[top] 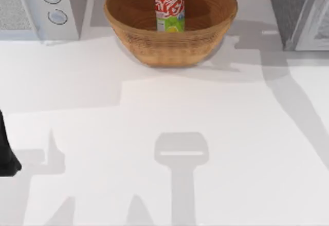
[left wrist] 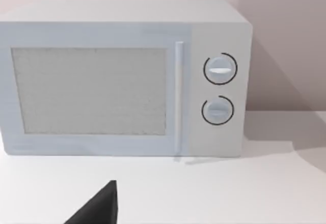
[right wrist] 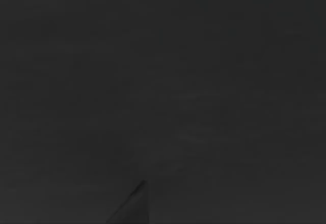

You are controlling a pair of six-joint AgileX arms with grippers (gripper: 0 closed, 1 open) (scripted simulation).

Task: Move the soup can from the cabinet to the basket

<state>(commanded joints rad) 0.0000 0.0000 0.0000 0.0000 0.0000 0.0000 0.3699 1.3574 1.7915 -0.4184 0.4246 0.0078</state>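
Soup can [top: 170,7] stands upright inside the wicker basket [top: 128,18], which sits at the middle of the table's far edge, with a white microwave [top: 67,10] bearing two round knobs just to its left at the far left corner and a grey cabinet [top: 295,10] at the far right corner. The white table [top: 164,108] before the basket is bare but for shadows, and a pale wall rises behind the microwave [left wrist: 122,76]. My left arm [top: 7,156] is parked at the table's left edge, and I cannot tell how either pincer stands; the right wrist view is dark.
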